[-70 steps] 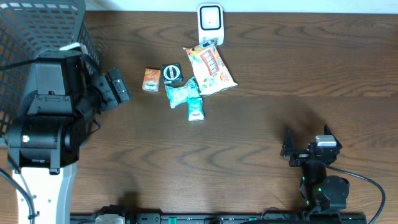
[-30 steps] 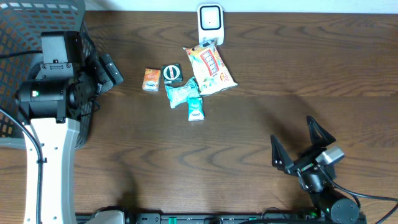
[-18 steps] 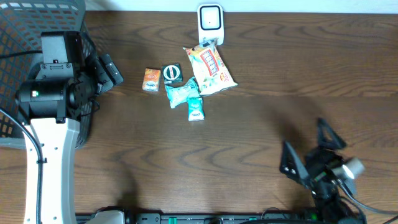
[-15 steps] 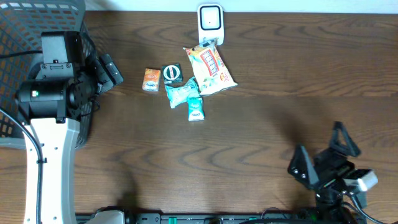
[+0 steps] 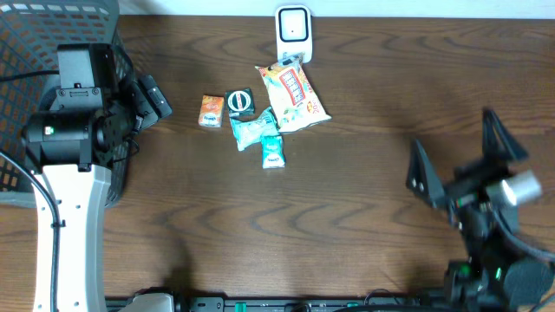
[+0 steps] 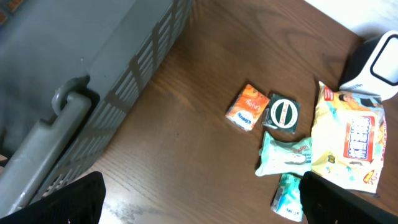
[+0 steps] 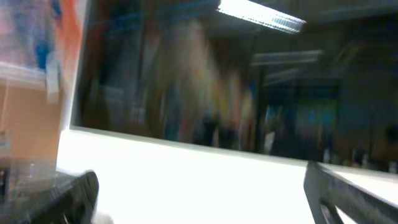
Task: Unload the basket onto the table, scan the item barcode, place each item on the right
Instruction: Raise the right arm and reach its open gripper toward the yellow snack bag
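Several small items lie in a cluster at the table's far middle: a yellow snack bag (image 5: 292, 95) (image 6: 349, 143), an orange box (image 5: 211, 111) (image 6: 247, 107), a dark green packet (image 5: 240, 103) (image 6: 283, 114) and two teal packets (image 5: 253, 130) (image 5: 272, 152). No barcode shows on any of them. A white scanner (image 5: 293, 33) (image 6: 379, 65) stands just behind them. My left gripper (image 5: 152, 100) (image 6: 202, 208) hangs open to the left of the cluster, holding nothing. My right gripper (image 5: 460, 160) (image 7: 202, 199) is open and raised high at the right, far from the items. Its camera shows only a blurred room.
A grey mesh basket (image 5: 52, 43) (image 6: 74, 81) stands at the far left, beside and behind the left arm. Bare brown table (image 5: 347, 199) lies between the item cluster and the right arm.
The right arm has lifted and swung from the front edge up and to the right, its open gripper now nearer the overhead camera. The left arm has stayed still over the last second.
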Controlling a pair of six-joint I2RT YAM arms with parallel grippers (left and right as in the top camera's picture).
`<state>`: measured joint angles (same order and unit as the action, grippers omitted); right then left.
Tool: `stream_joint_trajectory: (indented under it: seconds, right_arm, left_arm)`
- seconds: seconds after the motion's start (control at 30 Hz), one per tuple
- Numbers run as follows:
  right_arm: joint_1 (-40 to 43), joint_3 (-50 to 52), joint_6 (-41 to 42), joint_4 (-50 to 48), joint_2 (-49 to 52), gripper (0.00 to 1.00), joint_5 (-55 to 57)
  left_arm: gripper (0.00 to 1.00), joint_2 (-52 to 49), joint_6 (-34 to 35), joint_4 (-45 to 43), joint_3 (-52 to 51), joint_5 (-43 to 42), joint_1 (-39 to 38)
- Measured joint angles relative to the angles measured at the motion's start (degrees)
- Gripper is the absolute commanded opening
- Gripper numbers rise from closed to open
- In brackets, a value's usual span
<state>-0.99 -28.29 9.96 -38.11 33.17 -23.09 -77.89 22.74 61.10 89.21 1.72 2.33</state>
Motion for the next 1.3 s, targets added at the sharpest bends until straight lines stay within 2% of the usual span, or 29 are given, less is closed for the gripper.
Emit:
stream_joint_trajectory:
  seconds: [0.3, 0.47, 0.6, 0.7, 0.77, 0.97, 1.13, 1.3]
  right_arm:
    - [-2.1, -26.2, -7.2, 22.8, 25.3, 0.99, -13.7]
    - [-7.7, -35.5, -10.4, 26.1, 35.8, 0.99, -15.8]
    - [-13.9, -43.5, -14.7, 33.6, 41.8, 0.99, -11.3]
    - [-18.3, -50.8, -20.6, 45.5, 46.4, 0.99, -6.3]
    - [-21.4, -57.7, -25.0, 54.4, 51.2, 0.99, -0.3]
    - [-24.8, -73.1, -30.8, 70.2, 64.6, 0.99, 15.3]
    - [-24.8, -77.0, -31.7, 80.2, 73.7, 0.99, 18.9]
    - [-24.7, -77.0, -30.0, 86.4, 79.9, 0.99, 16.9]
  left_arm:
    - [0.98, 0.0, 0.0, 0.1, 0.0, 0.0, 0.0]
    - [0.97, 0.0, 0.0, 0.0, 0.0, 0.0, 0.0]
    - [0.98, 0.0, 0.0, 0.0, 0.0, 0.0, 0.0]
    - [0.98, 0.0, 0.0, 0.0, 0.0, 0.0, 0.0]
    - [0.98, 0.0, 0.0, 0.0, 0.0, 0.0, 0.0]
    - [0.98, 0.0, 0.0, 0.0, 0.0, 0.0, 0.0]
    - [0.98, 0.0, 0.0, 0.0, 0.0, 0.0, 0.0]
    - [0.98, 0.0, 0.0, 0.0, 0.0, 0.0, 0.0]
